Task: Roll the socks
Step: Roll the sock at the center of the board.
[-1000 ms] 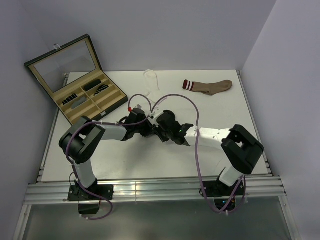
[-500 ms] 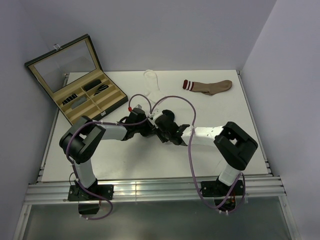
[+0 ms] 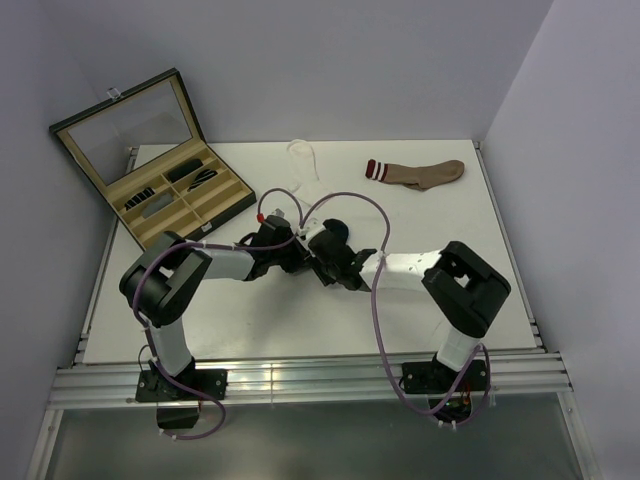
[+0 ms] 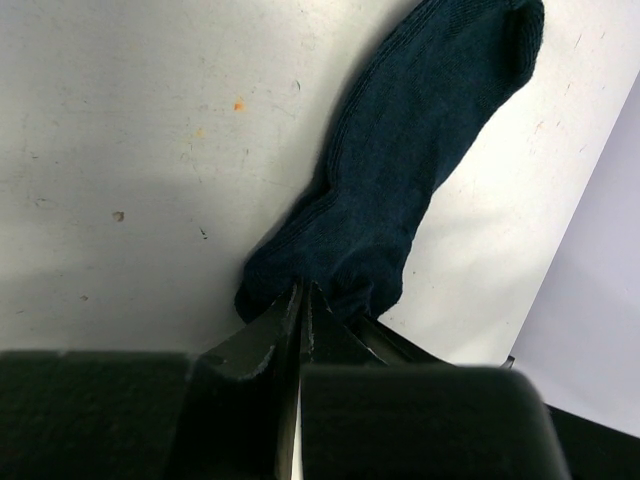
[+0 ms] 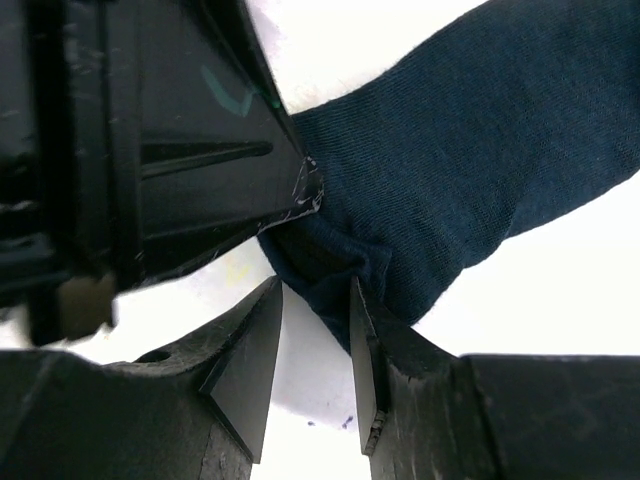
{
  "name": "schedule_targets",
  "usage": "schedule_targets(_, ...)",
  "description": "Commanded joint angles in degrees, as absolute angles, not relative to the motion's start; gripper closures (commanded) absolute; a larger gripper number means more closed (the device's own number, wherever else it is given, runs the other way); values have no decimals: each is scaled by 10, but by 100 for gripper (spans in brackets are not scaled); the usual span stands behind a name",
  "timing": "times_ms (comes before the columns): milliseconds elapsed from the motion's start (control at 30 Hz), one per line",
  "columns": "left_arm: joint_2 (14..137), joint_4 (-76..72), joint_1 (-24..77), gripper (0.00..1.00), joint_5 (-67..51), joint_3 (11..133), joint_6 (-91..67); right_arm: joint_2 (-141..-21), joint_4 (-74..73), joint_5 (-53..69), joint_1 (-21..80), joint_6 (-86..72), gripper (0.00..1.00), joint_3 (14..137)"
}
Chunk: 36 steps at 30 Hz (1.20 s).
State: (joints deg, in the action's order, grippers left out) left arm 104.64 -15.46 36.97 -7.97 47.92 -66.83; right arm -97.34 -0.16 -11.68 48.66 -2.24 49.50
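Note:
A navy blue sock [image 4: 400,170] lies flat on the white table [image 3: 260,310], toe pointing away in the left wrist view. My left gripper [image 4: 303,292] is shut on its near end, pinching the fabric. My right gripper [image 5: 315,295] faces it from the other side with its jaws open, and a fold of the same sock [image 5: 470,150] reaches between its fingertips. From above, both grippers [image 3: 303,258] [image 3: 320,263] meet mid-table, and only the sock's toe [image 3: 337,228] shows. A white sock [image 3: 303,158] lies flat at the back.
A brown sock with striped cuff [image 3: 415,172] lies at the back right. An open black case with tan compartments [image 3: 185,192] stands at the back left corner. Purple cables loop over both arms.
The right arm's elbow has drawn in to the left and its gripper has edged closer to the left gripper. The left arm and the sock have stayed put.

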Motion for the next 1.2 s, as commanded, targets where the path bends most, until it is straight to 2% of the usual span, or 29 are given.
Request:
schedule_targets(0, 1063, -110, 374, 93, -73, 487, -643, -999, -20, -142, 487, -49, 59, 517)
schedule_targets(233, 1060, -101, 374, 93, -69, 487, -639, -1004, -49, -144, 483, -79, 59, 523)
schedule_targets(467, 1062, -98, 374, 94, -69, 490, -635, -923, -63, -134, 484, -55, 59, 545)
schedule_targets(600, 1060, -93, 374, 94, -69, 491, -634, -915, -62, -127, 481, -48, 59, 556)
schedule_targets(1167, 1059, -77, 374, 94, -66, 499, -624, -1005, -28, -105, 476, -39, 60, 541)
